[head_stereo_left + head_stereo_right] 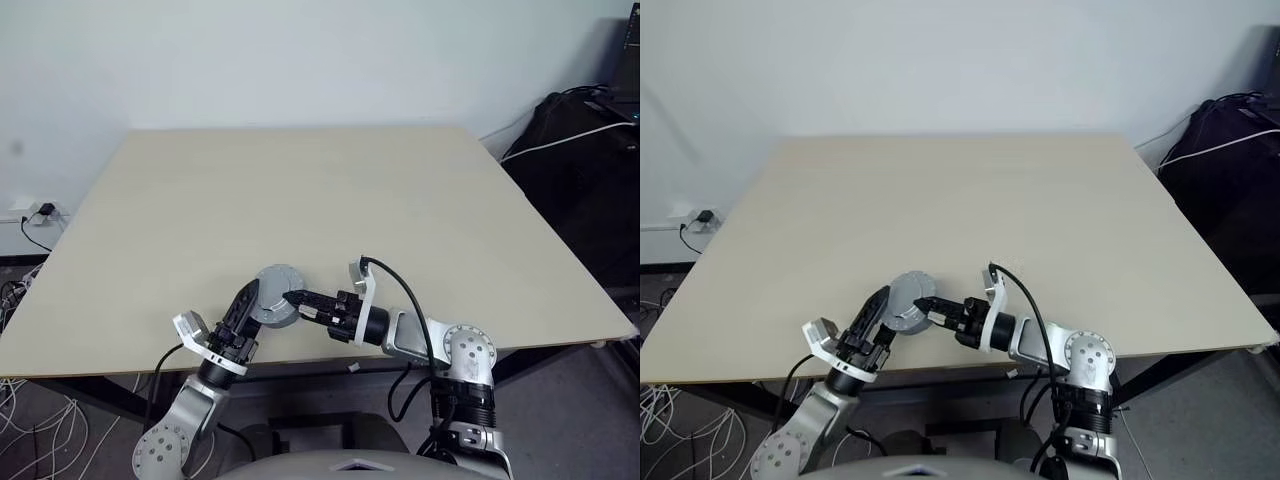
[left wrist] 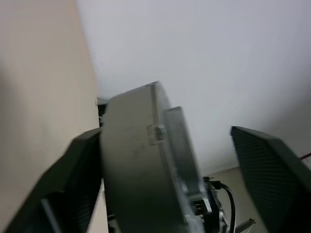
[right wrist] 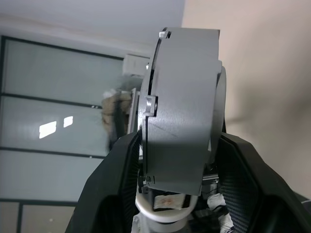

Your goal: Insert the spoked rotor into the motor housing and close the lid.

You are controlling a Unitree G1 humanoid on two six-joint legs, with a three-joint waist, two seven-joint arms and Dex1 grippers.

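The motor housing [image 1: 275, 296] is a thick grey round body held just above the table's front edge, with the ribbed silvery lid [image 1: 279, 281] seated on its face. My right gripper [image 1: 297, 298] reaches in from the right and is shut on the motor housing [image 3: 182, 97], a finger [image 3: 116, 184] pressed to each flat side. My left gripper [image 1: 255, 300] comes up from the left and is open around the same body [image 2: 131, 170]. One of its fingers [image 2: 73, 179] touches the housing; the other finger [image 2: 267, 165] stands apart. The spoked rotor is hidden.
The beige table [image 1: 300, 190] stretches away from the grippers to a white wall. A black bag with a white cable [image 1: 580, 150] stands off the right edge. Cables and a wall socket [image 1: 40, 212] lie at the left, beyond the table.
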